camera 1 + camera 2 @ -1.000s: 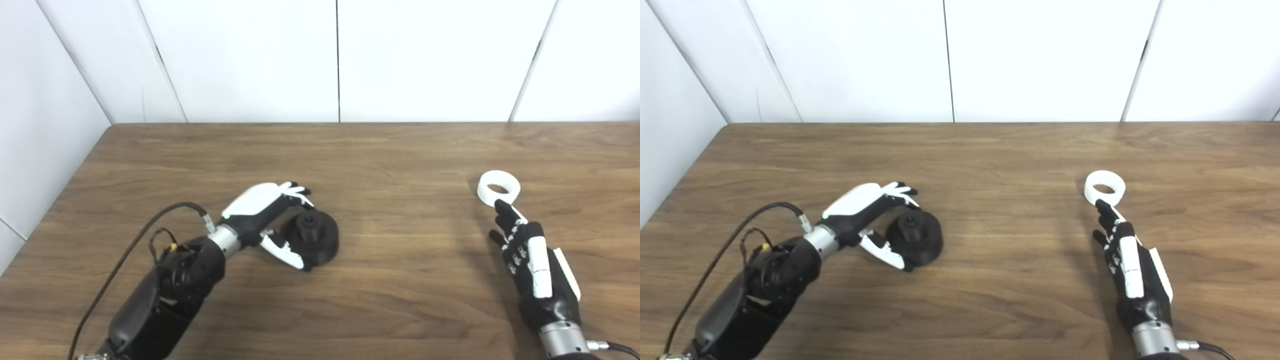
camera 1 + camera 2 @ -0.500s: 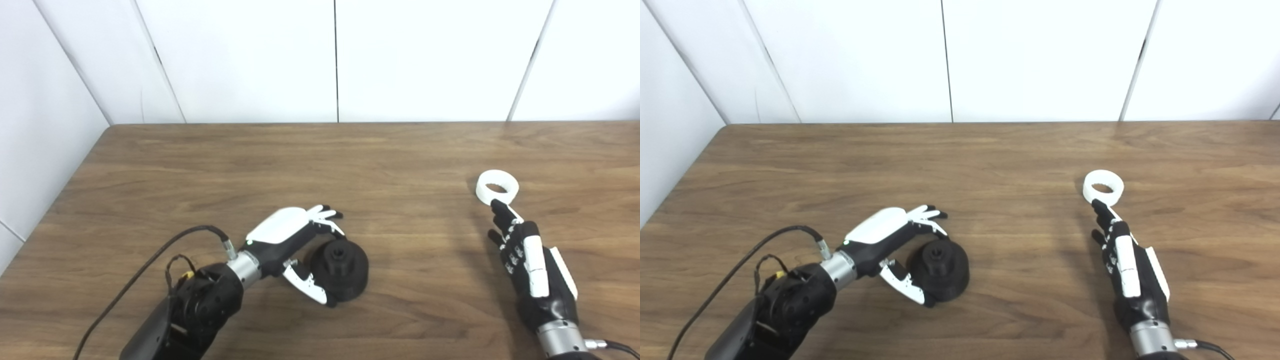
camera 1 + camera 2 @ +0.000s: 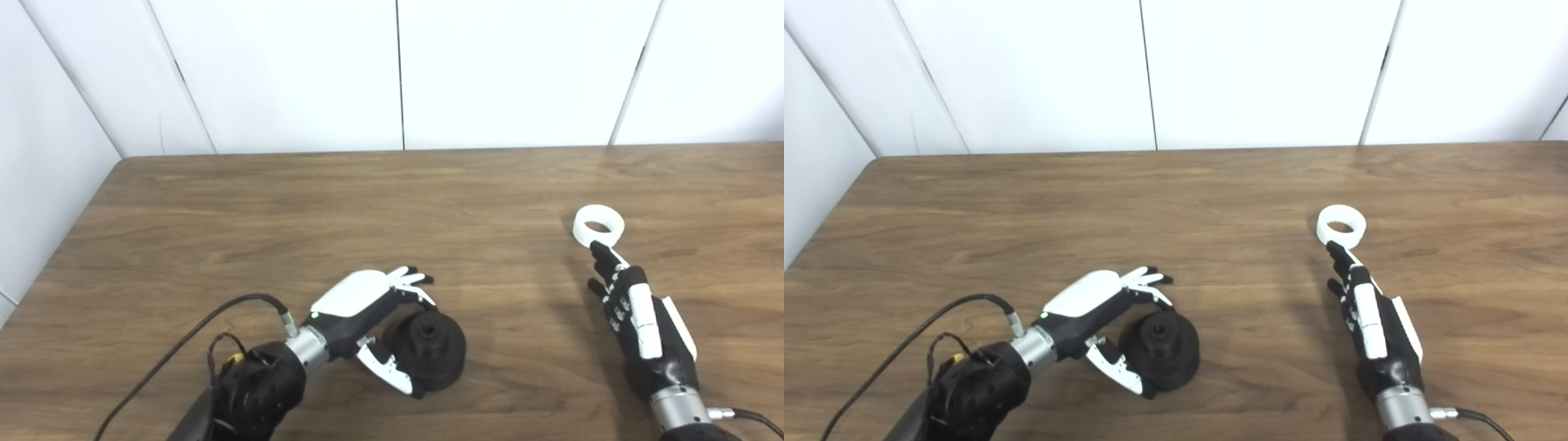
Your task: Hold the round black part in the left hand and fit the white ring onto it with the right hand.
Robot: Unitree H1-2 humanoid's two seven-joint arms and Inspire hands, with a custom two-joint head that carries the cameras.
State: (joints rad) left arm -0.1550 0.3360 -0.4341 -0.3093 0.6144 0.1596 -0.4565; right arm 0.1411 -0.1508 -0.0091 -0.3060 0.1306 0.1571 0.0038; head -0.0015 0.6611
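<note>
The round black part [image 3: 430,350] rests on the wooden table [image 3: 392,202] near its front middle. My left hand [image 3: 366,304] cups it from the left, with the fingers [image 3: 411,283] over its far side and the thumb [image 3: 392,373] against its near side. At the right lies the white ring [image 3: 598,224], flat on the table. My right hand [image 3: 637,318] lies just in front of the ring, open and holding nothing. Its fingers are stretched toward the ring, and one fingertip [image 3: 597,249] reaches the ring's near edge.
White wall panels [image 3: 398,67] stand behind the table's far edge and along its left side. A black cable [image 3: 184,343] loops from my left forearm over the front left of the table.
My left hand has moved right and toward the front edge, and the black part has gone with it. The right hand and ring have kept their places; the camera has shifted slightly.
</note>
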